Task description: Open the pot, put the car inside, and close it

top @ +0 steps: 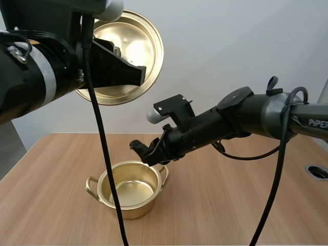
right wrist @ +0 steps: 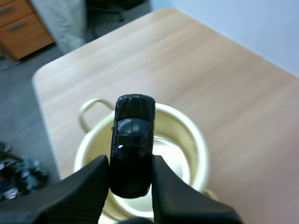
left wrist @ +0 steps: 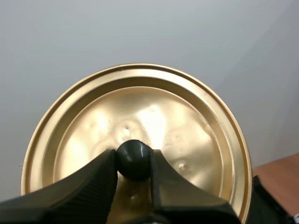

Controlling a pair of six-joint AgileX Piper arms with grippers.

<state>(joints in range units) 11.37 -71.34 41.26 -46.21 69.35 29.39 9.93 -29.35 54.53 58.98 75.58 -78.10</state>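
Pinching the car (right wrist: 132, 144) above the pot (right wrist: 189, 128) are right fingers (right wrist: 86, 186); left fingers (left wrist: 84, 189) clamp lid knob (left wrist: 133, 157).

The right arm (top: 246, 115) is built of matt black, rounded segments, thick at the shoulder end and slimmer toward the wrist. White letters reading "PiPER" mark its shell near the base. The left arm (top: 31, 77) is black as well, a broad cylinder ringed by a pale grey band. Each arm ends in jaws made of two black fingers, wedge-shaped, wide at the root and tapering to blunt tips. Fine ribbing lines the inner faces of the left fingers (left wrist: 86, 186) and the right fingers (right wrist: 84, 186).
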